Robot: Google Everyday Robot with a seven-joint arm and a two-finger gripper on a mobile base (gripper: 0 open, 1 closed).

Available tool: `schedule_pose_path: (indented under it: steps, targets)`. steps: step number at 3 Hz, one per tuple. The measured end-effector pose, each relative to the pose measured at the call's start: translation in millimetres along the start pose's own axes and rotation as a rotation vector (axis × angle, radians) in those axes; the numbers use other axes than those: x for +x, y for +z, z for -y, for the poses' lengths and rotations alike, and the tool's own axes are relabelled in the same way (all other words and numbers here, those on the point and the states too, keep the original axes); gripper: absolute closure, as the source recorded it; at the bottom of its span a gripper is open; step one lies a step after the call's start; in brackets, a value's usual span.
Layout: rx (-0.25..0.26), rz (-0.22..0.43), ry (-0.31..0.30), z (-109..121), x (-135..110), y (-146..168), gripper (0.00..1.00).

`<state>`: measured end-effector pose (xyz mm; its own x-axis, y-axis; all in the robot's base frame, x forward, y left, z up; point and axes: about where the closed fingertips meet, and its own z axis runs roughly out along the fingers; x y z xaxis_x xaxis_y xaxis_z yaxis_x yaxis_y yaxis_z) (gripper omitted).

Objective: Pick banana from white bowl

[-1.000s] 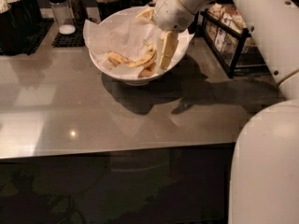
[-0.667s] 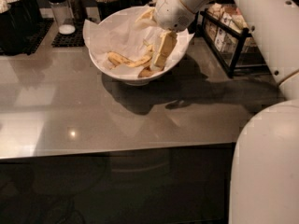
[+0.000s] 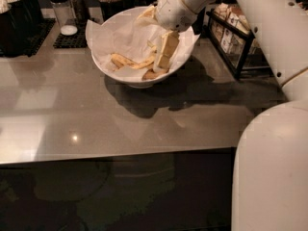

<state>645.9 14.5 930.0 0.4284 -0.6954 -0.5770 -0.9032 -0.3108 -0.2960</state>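
The gripper (image 3: pixel 162 61) sits inside the white bowl (image 3: pixel 144 82); its opening cannot be determined. The banana (image 3: pixel 126 60) extends sideways from its tip.

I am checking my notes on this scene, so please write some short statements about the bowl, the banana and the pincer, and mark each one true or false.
1. The banana lies inside the white bowl. True.
2. The pincer hangs high above the bowl, outside it. False: it reaches down into the bowl, beside the banana.
3. White paper lines the bowl. True.
4. The wire rack stands left of the bowl in the picture. False: it stands to the right.
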Motion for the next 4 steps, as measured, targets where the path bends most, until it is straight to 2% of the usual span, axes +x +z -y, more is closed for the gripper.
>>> schedule_pose_path:
  steps: [2, 4]
  targets:
    - [-0.033, 0.02, -0.05, 25, 6, 28, 0.15]
    - [-0.075, -0.019, -0.053, 38, 17, 41, 0.18]
